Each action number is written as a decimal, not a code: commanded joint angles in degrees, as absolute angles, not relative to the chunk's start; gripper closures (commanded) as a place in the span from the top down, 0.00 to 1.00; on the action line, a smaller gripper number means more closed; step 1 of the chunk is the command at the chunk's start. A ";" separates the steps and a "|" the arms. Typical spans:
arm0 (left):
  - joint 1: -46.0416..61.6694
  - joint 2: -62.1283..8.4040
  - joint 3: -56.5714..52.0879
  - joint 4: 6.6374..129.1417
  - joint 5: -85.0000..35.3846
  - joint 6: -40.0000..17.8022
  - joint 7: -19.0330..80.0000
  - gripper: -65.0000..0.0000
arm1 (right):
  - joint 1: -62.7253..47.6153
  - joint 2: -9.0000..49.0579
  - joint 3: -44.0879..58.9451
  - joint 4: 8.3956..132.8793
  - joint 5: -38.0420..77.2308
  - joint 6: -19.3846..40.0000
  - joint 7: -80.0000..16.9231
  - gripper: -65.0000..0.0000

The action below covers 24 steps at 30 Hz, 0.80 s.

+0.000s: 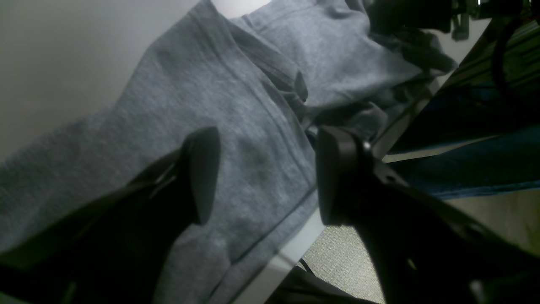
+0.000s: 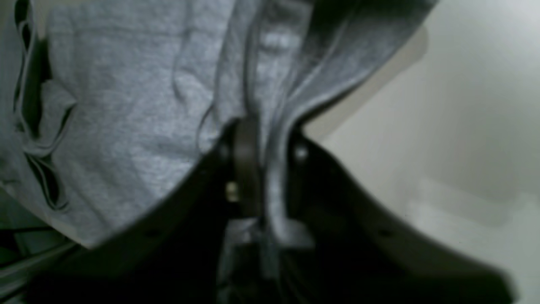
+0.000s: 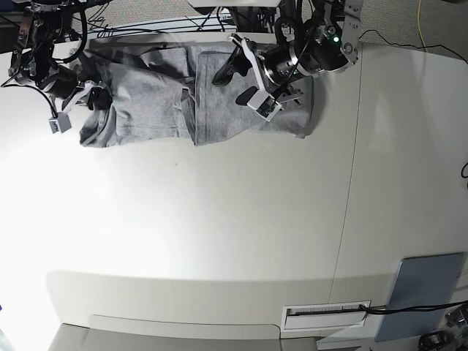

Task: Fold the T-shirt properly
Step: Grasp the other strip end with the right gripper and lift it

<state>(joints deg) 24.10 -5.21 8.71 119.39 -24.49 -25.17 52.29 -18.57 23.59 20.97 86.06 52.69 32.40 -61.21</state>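
The heather-grey T-shirt lies crumpled in a long band along the far edge of the white table. My left gripper hovers over its right half with jaws partly open. In the left wrist view the same gripper is open well above a hemmed edge of the T-shirt, with nothing between its fingers. At the shirt's left end, my right gripper is shut. The right wrist view shows this gripper pinching a fold of the T-shirt, slightly blurred.
A flat blue-grey panel lies at the near right corner. A white slotted label sits on the near edge. Cables run behind the table's far edge, which passes well below my left gripper.
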 commanded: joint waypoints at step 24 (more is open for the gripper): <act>24.12 -4.93 8.80 120.60 -10.74 -22.96 48.01 0.53 | -21.78 14.76 32.23 121.71 55.00 28.99 -73.80 0.00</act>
<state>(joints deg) 24.16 -5.10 8.67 119.39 -10.22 -22.94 49.28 -21.93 13.78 31.79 120.77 53.47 28.40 -75.29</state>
